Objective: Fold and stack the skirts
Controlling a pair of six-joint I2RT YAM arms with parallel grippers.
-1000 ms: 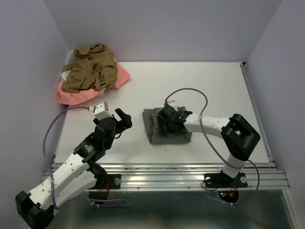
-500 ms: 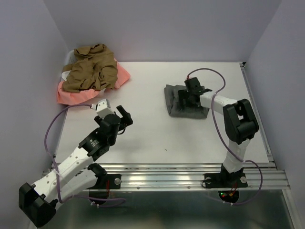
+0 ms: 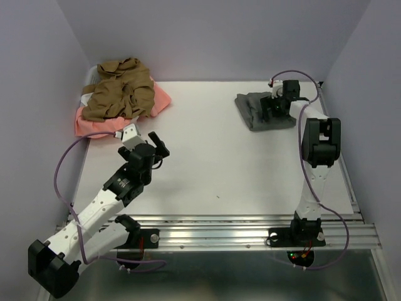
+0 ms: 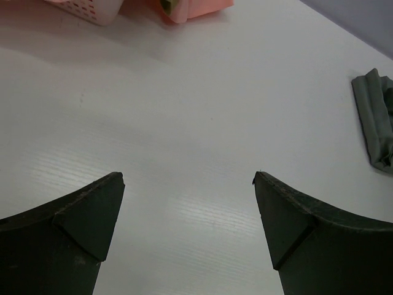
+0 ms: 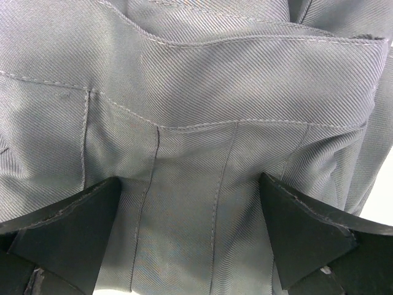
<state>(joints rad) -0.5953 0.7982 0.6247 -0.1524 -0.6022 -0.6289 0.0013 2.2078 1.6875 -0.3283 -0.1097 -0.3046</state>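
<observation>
The folded grey skirt (image 3: 255, 113) lies at the back right of the table. My right gripper (image 3: 276, 104) rests on it, arm stretched far out. In the right wrist view the grey skirt (image 5: 202, 92) fills the frame and my right gripper (image 5: 190, 181) is open, fingertips set wide on flat cloth. The tan-brown skirt (image 3: 119, 91) lies crumpled on the salmon-pink skirt (image 3: 161, 99) at the back left. My left gripper (image 3: 158, 147) hovers open over bare table below that pile. The left wrist view shows my left gripper (image 4: 189, 178) holding nothing, and the grey skirt (image 4: 376, 117) far right.
A white lattice basket (image 3: 88, 94) sits under the tan and pink pile by the left wall; its corner shows as the basket (image 4: 92, 7) in the left wrist view. Walls close the table at the left, back and right. A metal rail (image 3: 219, 229) runs along the near edge.
The right arm has stretched out and the grey skirt has slid with it from the table's middle to the back right. The left gripper has moved slightly back and left, still open.
</observation>
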